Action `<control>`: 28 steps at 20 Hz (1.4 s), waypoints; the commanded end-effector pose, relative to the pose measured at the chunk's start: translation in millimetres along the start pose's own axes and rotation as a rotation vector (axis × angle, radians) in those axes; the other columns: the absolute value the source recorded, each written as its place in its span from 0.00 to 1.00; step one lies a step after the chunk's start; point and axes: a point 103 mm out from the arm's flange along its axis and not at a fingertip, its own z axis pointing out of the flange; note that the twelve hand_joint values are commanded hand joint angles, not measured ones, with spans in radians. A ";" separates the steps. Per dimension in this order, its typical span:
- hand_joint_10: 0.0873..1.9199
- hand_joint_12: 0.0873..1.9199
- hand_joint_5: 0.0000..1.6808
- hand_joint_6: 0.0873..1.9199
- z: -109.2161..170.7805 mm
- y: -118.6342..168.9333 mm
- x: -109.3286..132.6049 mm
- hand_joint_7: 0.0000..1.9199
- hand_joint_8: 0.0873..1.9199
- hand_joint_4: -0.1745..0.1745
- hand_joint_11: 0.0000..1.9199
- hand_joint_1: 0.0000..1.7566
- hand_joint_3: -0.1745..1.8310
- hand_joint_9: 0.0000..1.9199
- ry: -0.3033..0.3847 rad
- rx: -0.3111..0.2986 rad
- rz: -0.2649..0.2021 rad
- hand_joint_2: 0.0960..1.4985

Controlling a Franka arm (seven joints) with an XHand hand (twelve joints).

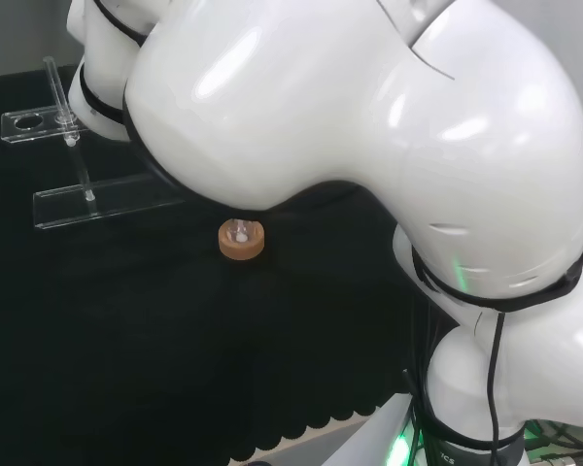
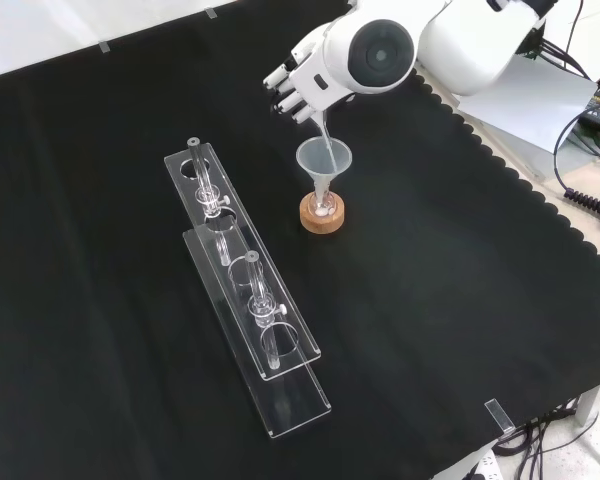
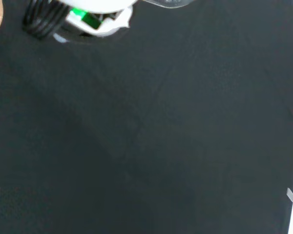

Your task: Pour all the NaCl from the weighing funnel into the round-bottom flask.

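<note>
Front view, left to right: a clear two-tier acrylic rack stands on the black-clothed desk (image 2: 100,300). Right of it, a funnel (image 2: 324,160) stands over a cork ring (image 2: 322,213). Above, the hand (image 2: 298,88) has its fingers (image 2: 280,80) curled round a thin clear weighing funnel (image 2: 321,135), tip inside the funnel.

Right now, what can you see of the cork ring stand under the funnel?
The cork ring is a low, round, tan ring that looks like cork, lying flat on the black cloth. In the front view it sits right of the clear rack, below the hand. A clear funnel stands upright over its middle, where something white shows. The glass it carries is too clear to make out.
</note>
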 end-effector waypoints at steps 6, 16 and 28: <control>0.16 0.60 0.66 0.48 -5.3 -2.8 2.1 0.33 0.28 1.00 0.33 0.62 0.45 0.49 -0.040 0.002 0.008 0.43; 0.16 0.60 0.66 0.48 -14.5 -5.9 3.5 0.33 0.28 1.00 0.33 0.62 0.45 0.49 -0.074 -0.005 0.022 0.43; 0.16 0.60 0.66 0.48 -21.1 -7.0 2.3 0.32 0.28 1.00 0.33 0.62 0.45 0.49 -0.120 -0.012 0.031 0.43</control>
